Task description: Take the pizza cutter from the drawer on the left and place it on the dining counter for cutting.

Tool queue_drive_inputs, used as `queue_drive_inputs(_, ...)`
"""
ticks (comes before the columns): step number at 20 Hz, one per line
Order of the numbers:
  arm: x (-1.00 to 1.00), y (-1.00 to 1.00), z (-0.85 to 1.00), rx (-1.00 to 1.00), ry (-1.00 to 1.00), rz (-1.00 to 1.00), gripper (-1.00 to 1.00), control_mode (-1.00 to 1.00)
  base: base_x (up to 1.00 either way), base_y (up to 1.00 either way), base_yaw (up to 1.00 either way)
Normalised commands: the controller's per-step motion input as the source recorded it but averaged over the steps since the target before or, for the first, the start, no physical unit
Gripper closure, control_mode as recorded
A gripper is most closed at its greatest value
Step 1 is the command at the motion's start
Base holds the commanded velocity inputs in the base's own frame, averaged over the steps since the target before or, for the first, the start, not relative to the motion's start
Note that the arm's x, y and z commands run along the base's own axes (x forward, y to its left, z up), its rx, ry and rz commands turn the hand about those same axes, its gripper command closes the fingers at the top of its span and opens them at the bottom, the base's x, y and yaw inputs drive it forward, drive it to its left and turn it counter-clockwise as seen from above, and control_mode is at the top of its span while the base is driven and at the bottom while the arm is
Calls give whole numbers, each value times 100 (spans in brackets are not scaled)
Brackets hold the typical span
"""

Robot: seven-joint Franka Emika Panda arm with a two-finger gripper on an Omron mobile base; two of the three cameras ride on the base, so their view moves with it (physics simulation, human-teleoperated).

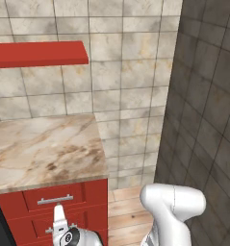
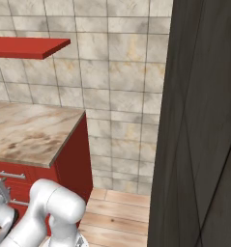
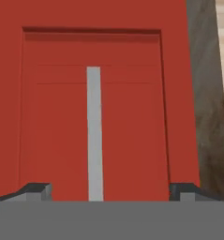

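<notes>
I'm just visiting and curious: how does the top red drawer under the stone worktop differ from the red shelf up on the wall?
The drawer sits low, under the marbled counter; the shelf hangs high on the tiled wall. The drawer front is a recessed panel with a silver bar handle; the shelf is a plain flat slab with none. The pincer, its fingers spread, faces the drawer's handle, not the shelf. Both are the same red.

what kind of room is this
Most likely a kitchen, a rendered one: a beige-brown marbled stone counter tops red cabinet drawers with silver bar handles, a red wall shelf hangs above, and beige tiles cover the wall.
</notes>
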Motion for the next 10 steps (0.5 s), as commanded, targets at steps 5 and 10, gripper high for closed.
queue_drive_inputs(5,31,0,-22,0,0,0,-100,-100,0,0,0)
queue_drive_inputs(10,36,4,-12,0,0,0,-100,-100,0,0,0)
